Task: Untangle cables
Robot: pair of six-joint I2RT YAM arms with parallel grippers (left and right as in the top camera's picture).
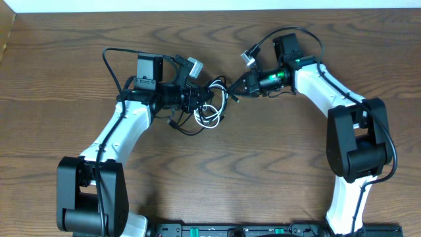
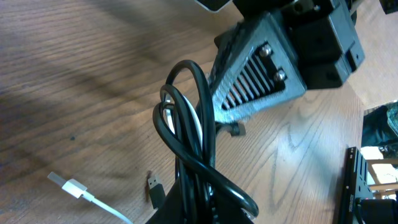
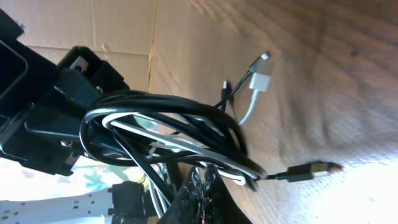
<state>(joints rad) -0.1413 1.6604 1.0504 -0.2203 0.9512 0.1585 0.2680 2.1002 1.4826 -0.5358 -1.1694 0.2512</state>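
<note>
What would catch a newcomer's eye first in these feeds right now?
The tangle of cables at mid-table stands out first: the black cable is looped around the white cable. The left gripper is closed on it; the right gripper is shut and empty beside it. Next come a white plug and a black plug poking out past the bundle.

- Black cable (image 2: 205, 118): thin, several loops, tangled with the white one; bundle pinched in closed left end effector (image 2: 189, 202).
- White cable (image 2: 74, 186): threaded inside black loops; plug free, beside left end effector.
</note>
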